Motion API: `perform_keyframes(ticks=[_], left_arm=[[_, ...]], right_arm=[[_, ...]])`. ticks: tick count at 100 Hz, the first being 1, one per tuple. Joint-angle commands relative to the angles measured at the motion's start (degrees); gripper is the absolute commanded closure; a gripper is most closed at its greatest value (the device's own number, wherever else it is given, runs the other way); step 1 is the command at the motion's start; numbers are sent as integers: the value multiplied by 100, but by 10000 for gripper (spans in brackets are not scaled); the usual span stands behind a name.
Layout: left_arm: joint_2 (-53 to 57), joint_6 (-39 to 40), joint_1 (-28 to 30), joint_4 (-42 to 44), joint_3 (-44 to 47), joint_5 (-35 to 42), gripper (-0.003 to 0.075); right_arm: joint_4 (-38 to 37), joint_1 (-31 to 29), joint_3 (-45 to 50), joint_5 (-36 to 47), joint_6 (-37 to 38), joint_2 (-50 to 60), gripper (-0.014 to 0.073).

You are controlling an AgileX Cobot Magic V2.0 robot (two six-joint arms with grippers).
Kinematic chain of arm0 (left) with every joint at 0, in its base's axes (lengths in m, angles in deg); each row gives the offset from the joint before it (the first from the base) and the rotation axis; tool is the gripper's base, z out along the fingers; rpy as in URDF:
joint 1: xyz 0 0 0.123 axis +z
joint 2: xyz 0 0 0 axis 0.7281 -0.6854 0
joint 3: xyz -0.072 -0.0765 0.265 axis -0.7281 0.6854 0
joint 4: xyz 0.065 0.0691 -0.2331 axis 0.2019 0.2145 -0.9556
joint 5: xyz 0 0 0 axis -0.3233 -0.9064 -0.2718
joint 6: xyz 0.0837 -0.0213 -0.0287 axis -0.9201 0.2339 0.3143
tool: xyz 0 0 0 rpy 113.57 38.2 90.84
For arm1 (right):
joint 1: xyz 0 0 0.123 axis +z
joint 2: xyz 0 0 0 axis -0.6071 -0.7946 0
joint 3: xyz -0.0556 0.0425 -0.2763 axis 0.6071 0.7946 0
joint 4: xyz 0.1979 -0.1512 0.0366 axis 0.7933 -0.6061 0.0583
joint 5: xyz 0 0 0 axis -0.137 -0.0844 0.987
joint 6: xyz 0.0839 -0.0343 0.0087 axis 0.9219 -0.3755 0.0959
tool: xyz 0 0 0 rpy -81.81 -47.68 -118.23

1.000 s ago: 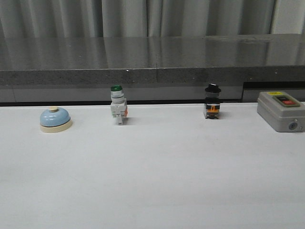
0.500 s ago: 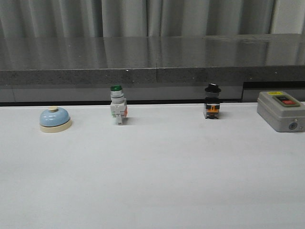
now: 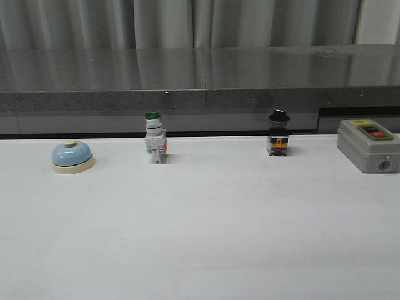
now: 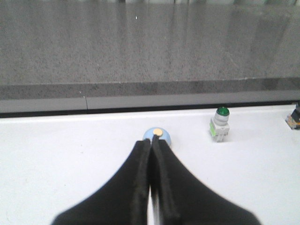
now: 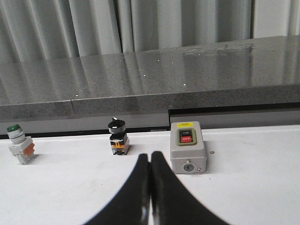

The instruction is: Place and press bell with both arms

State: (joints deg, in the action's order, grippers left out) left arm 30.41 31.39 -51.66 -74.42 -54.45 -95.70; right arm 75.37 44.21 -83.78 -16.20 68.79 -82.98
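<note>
White table (image 3: 200, 237) fills the foreground, backed by a dark grey stone ledge (image 3: 200, 75) and pleated grey curtains (image 3: 187, 22).

Left gripper (image 4: 151, 143): visible only in the left wrist view. Both black fingers are pressed together along their full length, with nothing between them. The tips point toward the ledge and sit high over the table. The bell (image 4: 157, 136) appears just beyond the tips, partly hidden by them; there is no contact.

Right gripper (image 5: 150, 161): visible only in the right wrist view. Fingers are closed tip to tip, holding nothing, aimed toward the ledge. The tips line up with the gap between the black switch (image 5: 117, 136) and the grey box (image 5: 187, 146), short of both.

Neither arm appears in the front view.

Front view, along the far edge of the table, left to right:
- bell (image 3: 72, 156), light blue dome on a cream base, upright, at far left;
- green switch (image 3: 154, 137), white body, well apart from the bell;
- black switch (image 3: 278, 134), right of centre;
- grey box (image 3: 369, 145), red button on top, at the right edge.

All four items stand separate from one another.
</note>
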Motion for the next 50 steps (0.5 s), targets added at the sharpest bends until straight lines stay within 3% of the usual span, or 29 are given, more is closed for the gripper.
perform_keyframes(ticks=[1, 50], left_arm=[[-514, 52, 19, -72, -531, 9, 741], [-1659, 52, 19, -72, -788, -72, 741]], right_arm=[[-59, -24, -75, 459, -49, 95, 654], [-59, -24, -75, 459, -49, 95, 654]])
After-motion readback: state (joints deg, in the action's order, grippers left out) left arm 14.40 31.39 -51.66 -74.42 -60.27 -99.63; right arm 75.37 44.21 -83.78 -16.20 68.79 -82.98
